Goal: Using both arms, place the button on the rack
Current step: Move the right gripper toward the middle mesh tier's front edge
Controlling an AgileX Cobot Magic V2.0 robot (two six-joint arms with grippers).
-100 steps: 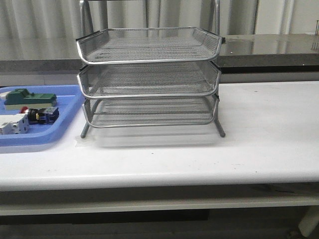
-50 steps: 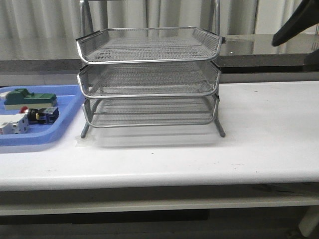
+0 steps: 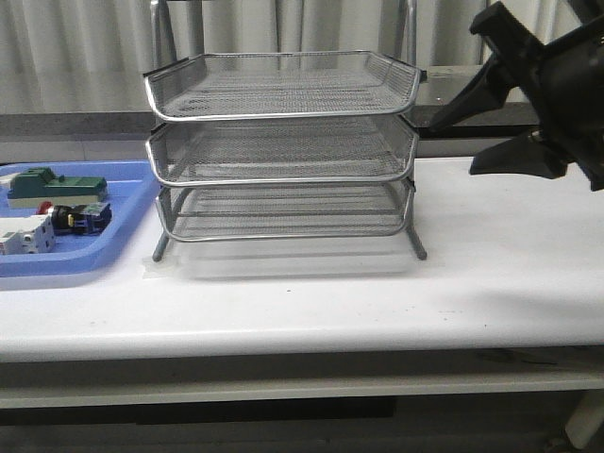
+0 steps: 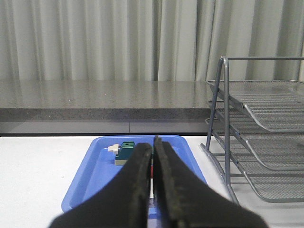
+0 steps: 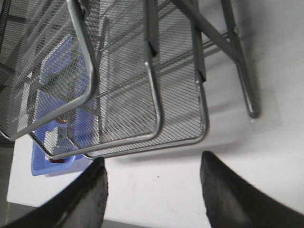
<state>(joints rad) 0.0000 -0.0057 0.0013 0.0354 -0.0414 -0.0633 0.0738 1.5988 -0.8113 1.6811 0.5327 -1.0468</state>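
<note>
Still pre-grasp: button sits in the blue tray left of the rack. Left gripper jaws pressed together, right gripper jaws spread beside rack. Next, probably: right advances, reaches into rack.

light: even, soft | shadows: faint | focus: near gripper fingers blurred
</note>
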